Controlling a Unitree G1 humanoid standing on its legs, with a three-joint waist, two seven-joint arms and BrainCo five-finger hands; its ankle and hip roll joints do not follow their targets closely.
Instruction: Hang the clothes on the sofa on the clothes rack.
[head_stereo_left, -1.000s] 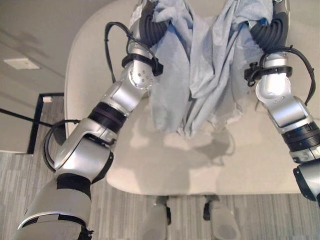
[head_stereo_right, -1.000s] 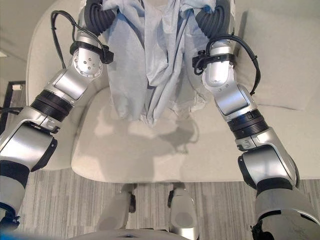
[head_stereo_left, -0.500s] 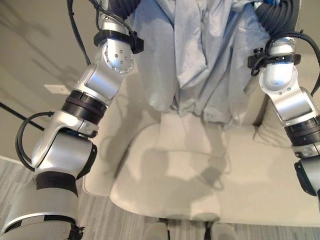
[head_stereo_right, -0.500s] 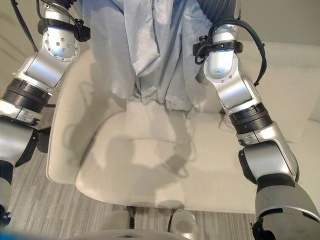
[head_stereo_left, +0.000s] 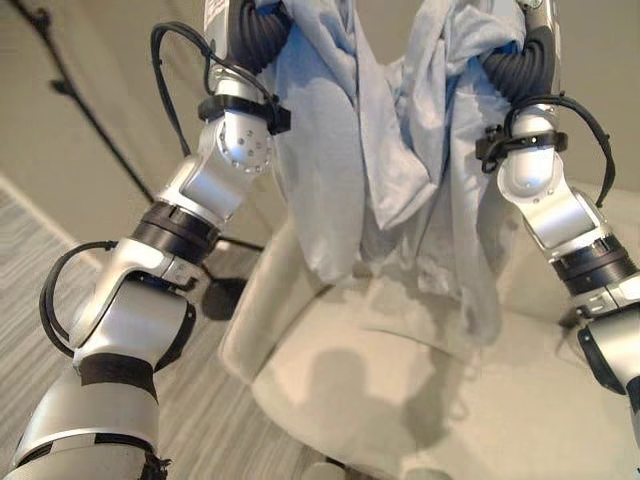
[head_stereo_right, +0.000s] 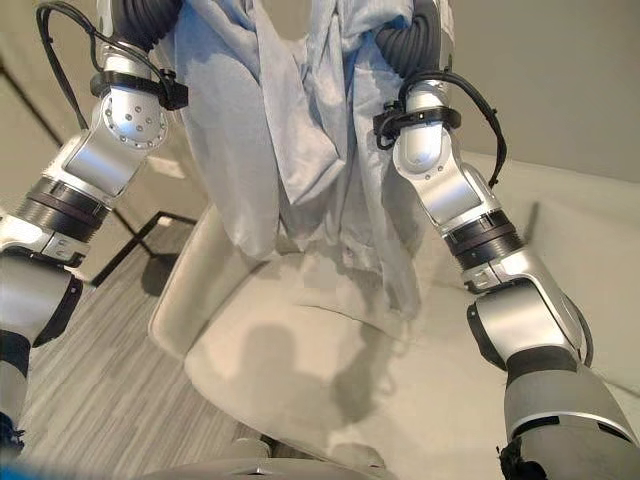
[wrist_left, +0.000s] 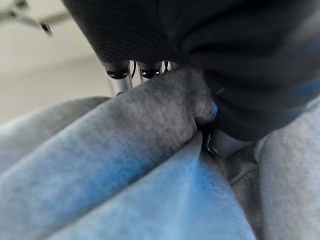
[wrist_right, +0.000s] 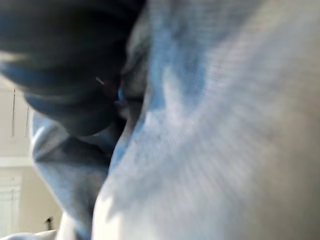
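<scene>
While bunched in soft folds, pale-blue garment (head_stereo_left: 340, 170) above smooth cream sofa (head_stereo_left: 330, 390).

Both hands are buried in the pale blue garment (head_stereo_left: 340, 170) — fingers wrapped from sight. The sofa (head_stereo_right: 300, 370) runs off frame.

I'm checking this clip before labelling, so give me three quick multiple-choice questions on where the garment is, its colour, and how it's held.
1. Where is the garment?
A. Flat on the sofa seat
B. Hanging in the air above the sofa
C. On the floor

2. What colour is the garment?
A. Red
B. Black
C. Pale blue-grey

3. How is it held up?
A. By both arms
B. By one arm
C. By a person

Answers: 1 B, its hem dangles over the cream seat. 2 C, the cloth is pale blue-grey. 3 A, it drapes from the left hand and over the right wrist.
</scene>
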